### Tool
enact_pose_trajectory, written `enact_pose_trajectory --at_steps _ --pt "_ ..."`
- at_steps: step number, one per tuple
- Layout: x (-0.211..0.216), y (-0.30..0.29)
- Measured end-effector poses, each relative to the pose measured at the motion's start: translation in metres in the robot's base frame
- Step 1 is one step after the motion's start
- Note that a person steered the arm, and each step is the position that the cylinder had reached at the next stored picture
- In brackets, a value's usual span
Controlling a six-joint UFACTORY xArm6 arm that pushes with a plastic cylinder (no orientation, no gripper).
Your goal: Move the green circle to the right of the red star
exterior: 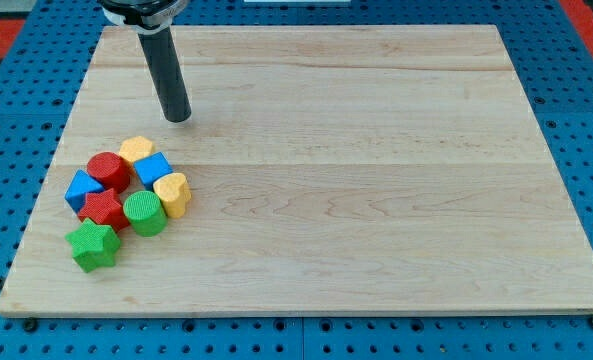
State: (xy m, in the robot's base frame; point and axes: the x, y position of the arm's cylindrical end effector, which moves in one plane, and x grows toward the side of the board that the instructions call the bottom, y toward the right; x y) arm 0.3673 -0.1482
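The green circle [144,213] sits in a tight cluster at the view's lower left, touching the red star [103,209] on that star's right side. A yellow heart [174,193] touches the green circle on its upper right. My tip [179,117] rests on the board above the cluster, apart from every block, about a block's width above the yellow hexagon [136,150].
The cluster also holds a red circle [108,171], a blue cube [153,168], a blue block [81,188] at the left and a green star [93,246] at the bottom. The wooden board [376,180] lies on a blue pegboard [6,120].
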Motion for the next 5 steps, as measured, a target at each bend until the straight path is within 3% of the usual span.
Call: enact_pose_trajectory --at_steps 3,5 --pt "0.092 0.092" --pt "0.196 0.052"
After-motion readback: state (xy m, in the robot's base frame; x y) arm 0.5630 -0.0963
